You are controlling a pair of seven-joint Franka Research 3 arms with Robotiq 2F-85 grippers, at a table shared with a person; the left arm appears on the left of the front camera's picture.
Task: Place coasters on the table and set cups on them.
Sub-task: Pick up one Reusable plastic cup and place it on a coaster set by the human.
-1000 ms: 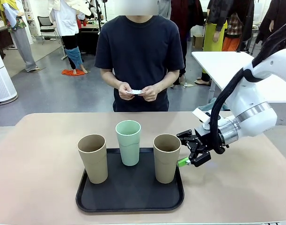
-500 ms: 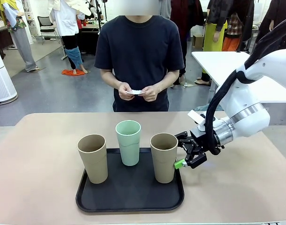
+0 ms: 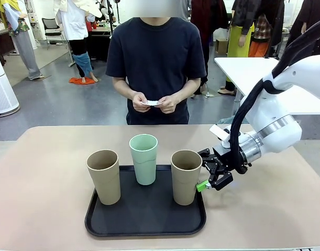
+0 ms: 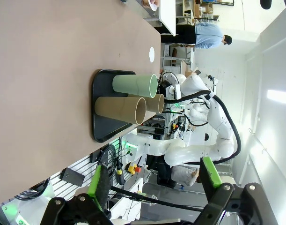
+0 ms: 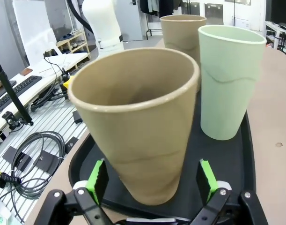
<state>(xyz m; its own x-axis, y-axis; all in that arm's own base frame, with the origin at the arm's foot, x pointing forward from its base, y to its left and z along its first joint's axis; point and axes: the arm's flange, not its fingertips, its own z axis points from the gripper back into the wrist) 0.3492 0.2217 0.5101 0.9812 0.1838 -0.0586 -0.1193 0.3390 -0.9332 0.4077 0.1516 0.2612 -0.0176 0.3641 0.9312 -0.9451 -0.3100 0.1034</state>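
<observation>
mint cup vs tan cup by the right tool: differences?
Colour: mint cup is green, tan cup brown. The mint cup stands back-middle on the tray, the tan cup front-right. The right tool's open fingers flank the tan cup, not the mint cup. Both upright, handleless.

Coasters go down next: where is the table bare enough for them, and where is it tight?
Bare table lies left of the tray and in the strip between the tray and the table's far edge. Right beside the tray is tight: the open right gripper straddles the right tan cup. The tray also carries the green cup and left tan cup.
</observation>
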